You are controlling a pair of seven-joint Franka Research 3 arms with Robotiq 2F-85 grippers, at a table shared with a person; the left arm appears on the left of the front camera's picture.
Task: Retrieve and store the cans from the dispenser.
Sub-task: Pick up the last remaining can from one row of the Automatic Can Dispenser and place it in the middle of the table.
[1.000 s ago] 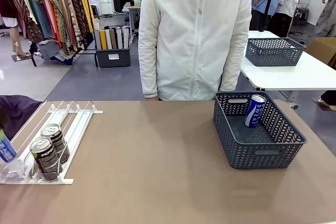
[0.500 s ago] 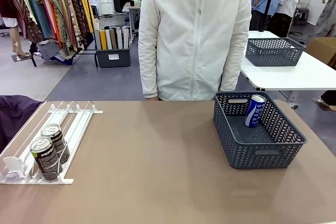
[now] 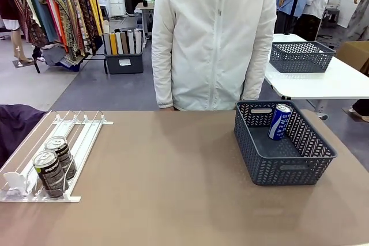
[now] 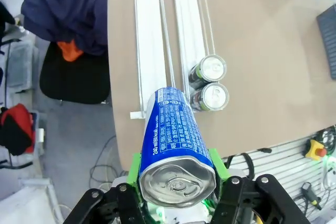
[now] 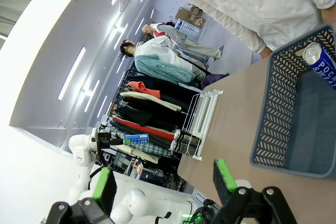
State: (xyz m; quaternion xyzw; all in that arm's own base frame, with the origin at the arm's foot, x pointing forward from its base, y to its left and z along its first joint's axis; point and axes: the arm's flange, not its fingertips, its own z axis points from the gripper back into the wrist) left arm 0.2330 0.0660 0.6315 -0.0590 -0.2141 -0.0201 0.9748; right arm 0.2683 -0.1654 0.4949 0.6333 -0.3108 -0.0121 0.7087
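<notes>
The white dispenser (image 3: 86, 128) lies at the table's left with two dark cans (image 3: 49, 172) in its near end. In the left wrist view my left gripper (image 4: 177, 174) is shut on a blue can (image 4: 173, 129), held high above the dispenser (image 4: 149, 51) and the dark cans (image 4: 212, 97). A second blue can (image 3: 280, 121) leans inside the dark grey basket (image 3: 288, 168) at the right. My right gripper (image 5: 164, 179) is open and holds nothing; it is well off from the basket (image 5: 273, 124) and that blue can (image 5: 320, 61).
A person in a white jacket (image 3: 213, 38) stands at the far edge. A chair with dark cloth (image 4: 68, 9) sits beside the table's left edge. Behind on the right, another table carries a grey basket (image 3: 300, 56).
The blue can seen at the front view's left edge a second ago has left that view, carried up by my left gripper. The dark cans and the basket have not moved.
</notes>
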